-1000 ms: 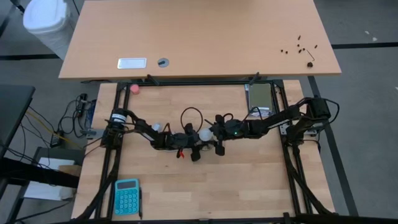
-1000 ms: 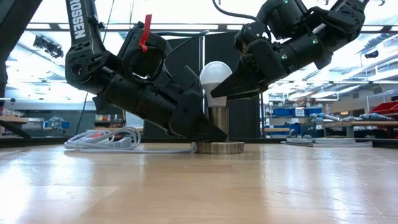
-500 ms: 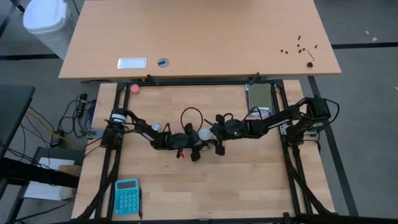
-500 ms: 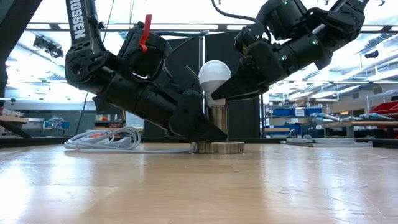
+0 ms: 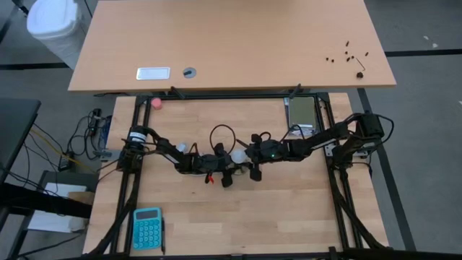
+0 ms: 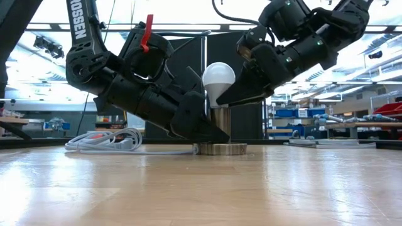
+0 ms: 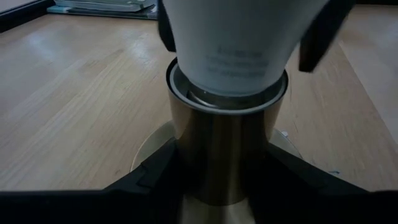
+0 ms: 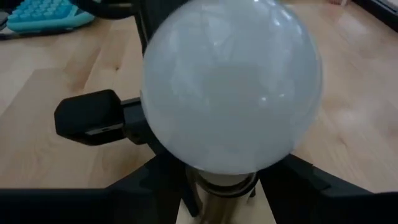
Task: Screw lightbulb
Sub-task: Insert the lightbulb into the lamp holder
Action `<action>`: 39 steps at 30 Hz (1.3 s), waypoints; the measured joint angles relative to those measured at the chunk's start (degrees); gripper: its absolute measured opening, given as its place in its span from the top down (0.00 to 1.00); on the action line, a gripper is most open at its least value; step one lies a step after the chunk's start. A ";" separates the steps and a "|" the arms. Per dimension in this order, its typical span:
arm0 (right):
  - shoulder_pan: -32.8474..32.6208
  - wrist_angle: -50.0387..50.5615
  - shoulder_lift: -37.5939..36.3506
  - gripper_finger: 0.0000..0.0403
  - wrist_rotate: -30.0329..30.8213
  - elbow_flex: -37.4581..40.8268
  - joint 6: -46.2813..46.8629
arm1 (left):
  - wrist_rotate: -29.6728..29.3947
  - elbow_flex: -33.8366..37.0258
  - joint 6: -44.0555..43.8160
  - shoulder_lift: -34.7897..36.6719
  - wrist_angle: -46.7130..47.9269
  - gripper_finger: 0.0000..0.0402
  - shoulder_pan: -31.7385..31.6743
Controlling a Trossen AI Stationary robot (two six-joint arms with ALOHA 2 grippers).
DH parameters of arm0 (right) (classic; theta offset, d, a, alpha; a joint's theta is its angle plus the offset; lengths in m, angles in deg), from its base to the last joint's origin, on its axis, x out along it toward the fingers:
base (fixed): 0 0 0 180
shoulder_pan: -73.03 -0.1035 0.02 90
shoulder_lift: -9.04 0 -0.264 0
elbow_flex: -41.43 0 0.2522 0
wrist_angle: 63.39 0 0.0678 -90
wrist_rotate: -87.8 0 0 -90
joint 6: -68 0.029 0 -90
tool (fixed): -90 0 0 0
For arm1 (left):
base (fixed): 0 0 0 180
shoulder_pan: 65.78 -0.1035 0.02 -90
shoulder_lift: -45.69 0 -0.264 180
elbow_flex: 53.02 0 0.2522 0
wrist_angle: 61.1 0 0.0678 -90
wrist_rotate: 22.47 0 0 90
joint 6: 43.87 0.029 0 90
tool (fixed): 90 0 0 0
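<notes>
Right gripper (image 6: 221, 97) has clenched onto the lightbulb (image 6: 218, 80) — left gripper (image 6: 210, 133) clamps the socket (image 6: 220, 119), mid-table.

One camera looks straight down on the desk (image 5: 289, 209); another sits level at desk height. Both wrist cameras crowd the lightbulb (image 8: 231, 87), which all four views share.

We count one white frosted lightbulb (image 6: 218, 76), one brass-coloured metal socket (image 6: 220, 125) with one coiled white cord (image 6: 107, 140), and two dark two-finger grippers: the left gripper (image 6: 200, 129) and the right gripper (image 6: 229, 95). We also count one small pink ball (image 5: 156, 103), one turquoise calculator (image 5: 147, 228), one white bin (image 5: 53, 27), and one scatter of small dark screws (image 5: 348, 53), too small to number.
</notes>
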 joint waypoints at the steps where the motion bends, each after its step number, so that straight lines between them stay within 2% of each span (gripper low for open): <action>1: -0.04 0.86 0.00 0.49 0.36 0.00 0.00 | 0.00 0.00 0.00 0.00 0.00 0.52 0.00; 6: -0.07 4.71 -1.31 0.47 0.45 -0.09 0.07 | 0.00 -0.04 -0.25 0.00 0.03 0.52 0.00; 13: -0.05 14.58 -8.37 0.43 0.71 0.04 0.74 | -0.02 -0.04 -0.39 0.00 0.07 0.52 0.00; 17: -0.70 11.68 -8.29 0.42 0.68 0.02 1.46 | -0.02 -0.04 -0.25 0.00 0.09 0.52 -0.07; 25: -0.55 3.44 -0.59 0.40 -0.87 0.07 -0.13 | 0.00 0.02 -0.52 0.00 0.08 0.52 -0.07; 39: -3.42 3.62 -0.33 0.40 3.16 0.07 0.44 | 1.09 -0.03 -1.15 0.00 0.41 0.52 -0.02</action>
